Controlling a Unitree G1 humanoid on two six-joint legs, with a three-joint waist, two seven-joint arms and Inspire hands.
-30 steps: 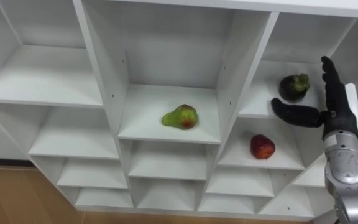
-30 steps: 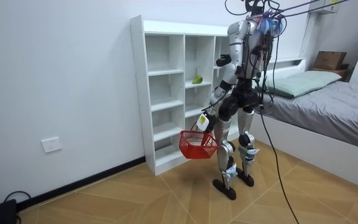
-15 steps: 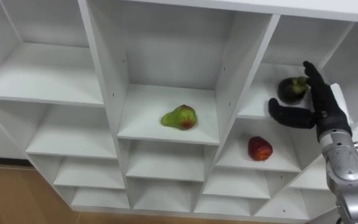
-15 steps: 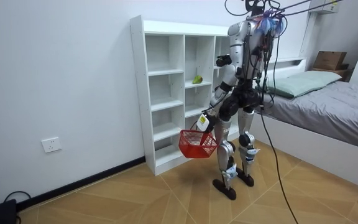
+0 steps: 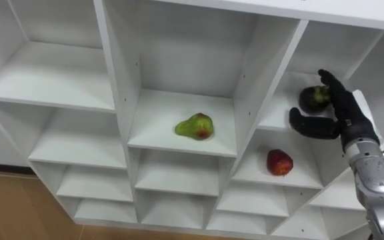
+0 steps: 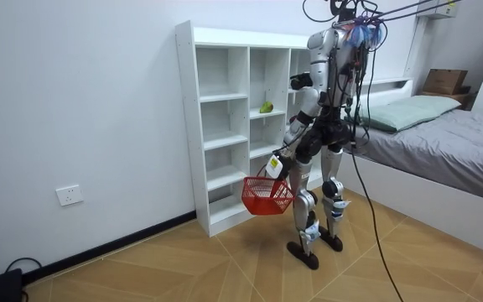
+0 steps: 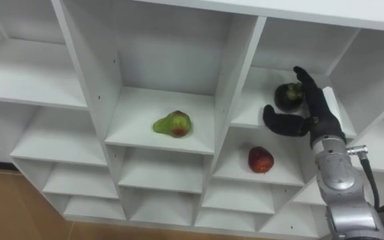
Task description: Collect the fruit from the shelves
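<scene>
so far: fingers (image 5: 332, 81) of right hand (image 5: 349, 115) straight, spread at dark fruit (image 5: 311, 99), upper right shelf of closet (image 5: 52, 73); contact unclear, no grasp yet. pear (image 5: 194, 126) in middle bay, red apple (image 5: 279, 162) one shelf below, both untouched. left hand (image 6: 277, 164) curled on red basket (image 6: 267, 195) handle, contents unreadable. you likely have three fruits left.

The pear (image 5: 194, 126) lies in a middle-column compartment of the closet (image 5: 249, 93), the round fruit (image 5: 310, 99) in the compartment to its right with the right hand (image 5: 347, 115) just before it, the apple (image 5: 279, 162) one compartment below, and the basket (image 6: 267, 195) hangs from the left hand (image 6: 276, 161), low before the closet.
</scene>
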